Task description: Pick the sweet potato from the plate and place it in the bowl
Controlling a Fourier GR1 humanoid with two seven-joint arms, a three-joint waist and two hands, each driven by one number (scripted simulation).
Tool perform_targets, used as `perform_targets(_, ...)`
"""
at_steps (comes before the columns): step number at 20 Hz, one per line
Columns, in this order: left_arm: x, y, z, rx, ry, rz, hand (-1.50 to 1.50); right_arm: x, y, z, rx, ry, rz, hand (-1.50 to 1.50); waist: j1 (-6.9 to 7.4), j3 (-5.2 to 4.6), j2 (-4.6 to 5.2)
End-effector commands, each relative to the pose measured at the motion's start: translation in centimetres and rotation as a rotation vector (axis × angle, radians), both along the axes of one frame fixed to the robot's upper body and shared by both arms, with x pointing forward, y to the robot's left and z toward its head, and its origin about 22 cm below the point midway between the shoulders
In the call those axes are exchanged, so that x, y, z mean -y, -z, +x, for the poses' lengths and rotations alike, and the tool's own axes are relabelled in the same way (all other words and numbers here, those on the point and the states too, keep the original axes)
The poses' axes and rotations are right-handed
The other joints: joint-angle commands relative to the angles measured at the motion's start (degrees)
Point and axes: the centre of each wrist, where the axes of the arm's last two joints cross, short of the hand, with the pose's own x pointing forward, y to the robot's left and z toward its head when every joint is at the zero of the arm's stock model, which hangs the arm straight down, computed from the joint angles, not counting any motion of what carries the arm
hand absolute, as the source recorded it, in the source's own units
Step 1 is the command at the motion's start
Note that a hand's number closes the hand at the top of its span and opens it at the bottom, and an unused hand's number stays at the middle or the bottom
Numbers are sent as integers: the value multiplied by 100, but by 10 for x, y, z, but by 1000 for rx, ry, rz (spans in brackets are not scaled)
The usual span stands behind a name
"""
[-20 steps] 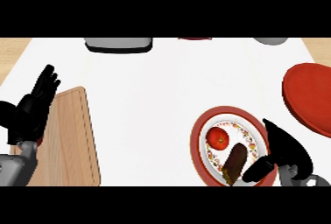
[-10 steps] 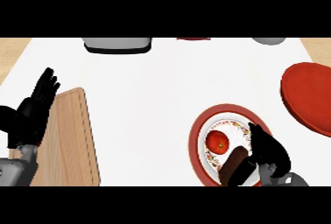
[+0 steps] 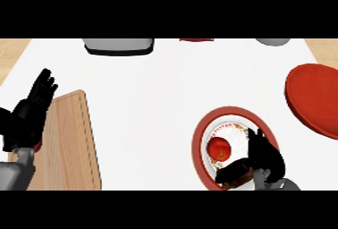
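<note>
Now your right hand [image 3: 265,154] curls onto the dark sweet potato [image 3: 235,172] at the plate's [image 3: 200,138] near edge; it looks stiff and fairly light, so take it mid-length. A tomato [image 3: 219,149] crowds beside it. The red bowl [image 3: 315,105] waits beyond the plate; your left hand [image 3: 30,117] rests open far across.

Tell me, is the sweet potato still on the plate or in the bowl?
On the plate. The sweet potato lies on the plate beside the tomato, with the right hand over it.
</note>
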Motion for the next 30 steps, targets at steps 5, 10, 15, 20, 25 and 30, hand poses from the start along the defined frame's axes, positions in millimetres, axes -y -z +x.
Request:
perform_targets(5, 4, 8, 5, -1, -6, 4, 0, -4, 24, 2, -174, 141, -115, -150, -42, 28, 32)
perform_targets(10, -13, 10, -17, -8, -1, -6, 0, -2, 23, 20, -160, 79, -38, 150, 48, 31, 25)
perform_targets(15, -10, -8, -1, 11, 5, -11, 0, -12, 52, 19, -132, 81, -28, 150, 40, 34, 38)
perform_targets(20, 5, 8, -3, 11, -10, 0, 0, 15, 39, 25, -93, 86, -71, 150, 5, 32, 32)
perform_targets(25, 16, 10, 5, 9, -3, 4, 0, 17, 32, 21, 41, -73, -155, 150, -28, 33, 31)
perform_targets(30, 5, 7, -2, -6, 18, 2, 0, 3, -3, -4, 242, -834, -8, 150, 168, 56, -39)
